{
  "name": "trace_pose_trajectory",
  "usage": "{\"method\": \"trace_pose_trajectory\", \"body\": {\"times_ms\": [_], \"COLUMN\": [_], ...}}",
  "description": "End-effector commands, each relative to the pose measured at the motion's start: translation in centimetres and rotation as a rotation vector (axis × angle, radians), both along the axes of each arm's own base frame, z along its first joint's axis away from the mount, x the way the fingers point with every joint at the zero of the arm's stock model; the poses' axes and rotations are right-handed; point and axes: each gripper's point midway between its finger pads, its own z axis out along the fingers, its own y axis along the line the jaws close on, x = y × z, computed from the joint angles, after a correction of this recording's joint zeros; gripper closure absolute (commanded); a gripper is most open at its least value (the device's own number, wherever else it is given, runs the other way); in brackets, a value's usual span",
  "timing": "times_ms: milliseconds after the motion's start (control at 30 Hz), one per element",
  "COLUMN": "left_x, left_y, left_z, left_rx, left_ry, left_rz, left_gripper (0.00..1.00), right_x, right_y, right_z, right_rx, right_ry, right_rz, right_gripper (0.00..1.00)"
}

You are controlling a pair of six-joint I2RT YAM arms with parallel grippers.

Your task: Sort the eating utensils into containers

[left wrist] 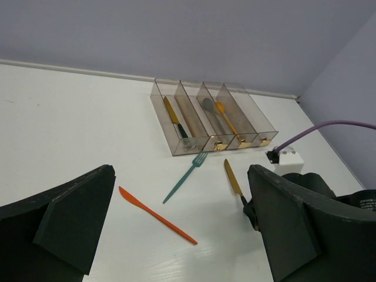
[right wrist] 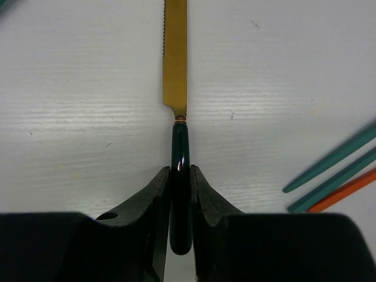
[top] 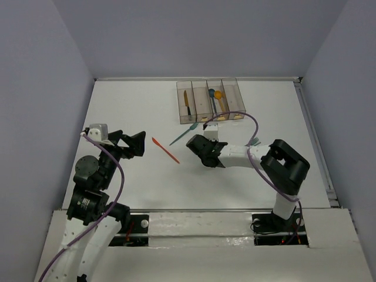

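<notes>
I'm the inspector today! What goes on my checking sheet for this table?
Surface: white table.
Job's things: containers hold a stored knife, blue spoon and orange spoon; teal fork and orange knife lie loose.
Clutter: nothing seen.
Tools: left tool open, empty; right tool shut on gold knife by its dark handle.
Cables: purple cable along each arm.
Surroundings: plain grey walls.

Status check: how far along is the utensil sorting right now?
Done: a gold-bladed knife lies in the leftmost bin of the containers, and two spoons in the third. In hand: the right claw is shut on a dark-handled knife on the table. Left: a teal fork and an orange knife lying loose, plus three more handles, two teal and one orange, beside the right claw.
</notes>
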Motion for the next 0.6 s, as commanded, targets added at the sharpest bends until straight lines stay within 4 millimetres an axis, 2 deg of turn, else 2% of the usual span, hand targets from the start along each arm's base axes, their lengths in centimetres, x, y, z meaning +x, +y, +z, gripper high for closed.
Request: {"method": "trace_pose_trajectory", "body": {"times_ms": [0, 133, 200, 267, 333, 400, 433, 467, 500, 567], "left_x": [-0.2, -0.3, -0.3, -0.4, -0.5, -0.5, -0.5, -0.5, -0.6, -0.6], "left_y": [0.1, 0.1, 0.0, 0.0, 0.0, 0.1, 0.1, 0.1, 0.2, 0.2], "left_z": [2.7, 2.9, 2.9, 3.0, 3.0, 3.1, 3.1, 3.2, 3.2, 3.0], "left_rx": [-0.031, -0.032, -0.031, -0.031, -0.031, -0.032, -0.031, -0.031, -0.032, -0.029], "left_ry": [-0.077, -0.082, -0.082, -0.085, -0.087, -0.090, -0.090, -0.092, -0.093, -0.089], "left_rz": [-0.005, -0.005, -0.009, -0.011, -0.011, -0.009, -0.009, -0.009, -0.006, -0.003], "left_gripper": [0.01, 0.01, 0.01, 0.01, 0.01, 0.01, 0.01, 0.01, 0.01, 0.01], "right_x": [-0.8, -2.8, -3.6, -3.7, -3.5, -2.7, -0.8, 0.1, 2.3, 4.8], "right_y": [-0.5, 0.2, 1.2, 2.7, 3.9, 4.9, 5.2, 5.3, 5.5, 5.7], "right_z": [2.6, 4.1, 5.8, 8.0, 10.9, 12.8, 13.9, 14.2, 14.8, 15.2], "right_rx": [0.057, 0.099, 0.181, 0.267, 0.318, 0.319, 0.300, 0.286, 0.261, 0.264], "right_ry": [-0.024, -0.012, -0.014, -0.058, -0.111, -0.155, -0.182, -0.192, -0.220, -0.238], "right_rz": [0.021, 0.119, 0.202, 0.272, 0.341, 0.384, 0.381, 0.377, 0.361, 0.358], "right_gripper": [1.00, 1.00, 1.00, 1.00, 1.00, 1.00, 1.00, 1.00, 1.00, 1.00]}}
